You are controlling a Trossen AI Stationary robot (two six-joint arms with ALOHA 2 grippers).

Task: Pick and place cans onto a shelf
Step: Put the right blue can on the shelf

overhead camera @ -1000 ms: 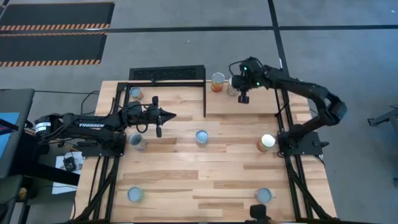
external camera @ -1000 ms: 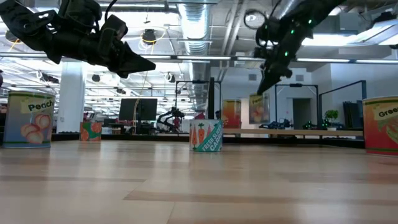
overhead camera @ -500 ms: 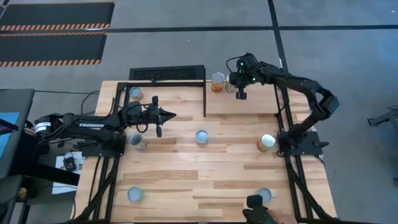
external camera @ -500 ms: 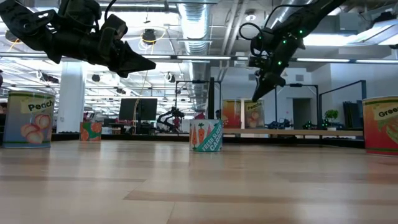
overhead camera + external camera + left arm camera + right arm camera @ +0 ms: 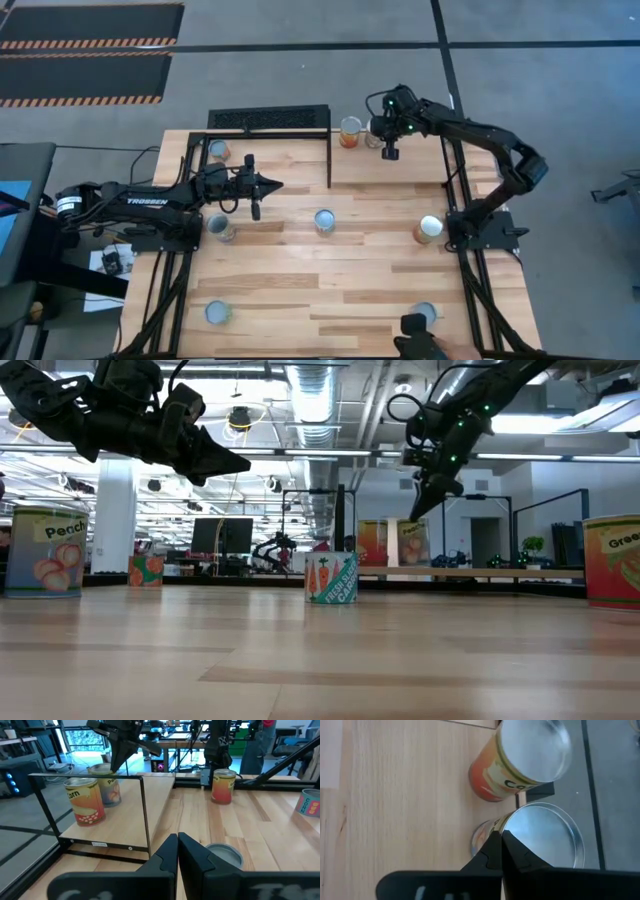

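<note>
right gripper (image 5: 391, 153) clenched empty above shiny-topped orange-labelled tin can (image 5: 540, 836); best to spread fingers wide, centre over lid, then descend. left gripper (image 5: 268, 185) clenched, idle.

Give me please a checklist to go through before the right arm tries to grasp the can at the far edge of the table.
1. Right gripper open for a grasp: not ok, its fingers are pressed together.
2. Gripper lined up over the silver-topped can: ok, the top lies just past the fingertips.
3. Room around that can: cannot tell, the corn can stands very close beside it.
4. Free space on the shelf: ok, only the corn and peach cans stand there.
5. Left gripper clear of the right arm: ok, it hovers shut by the shelf's near edge.
</note>
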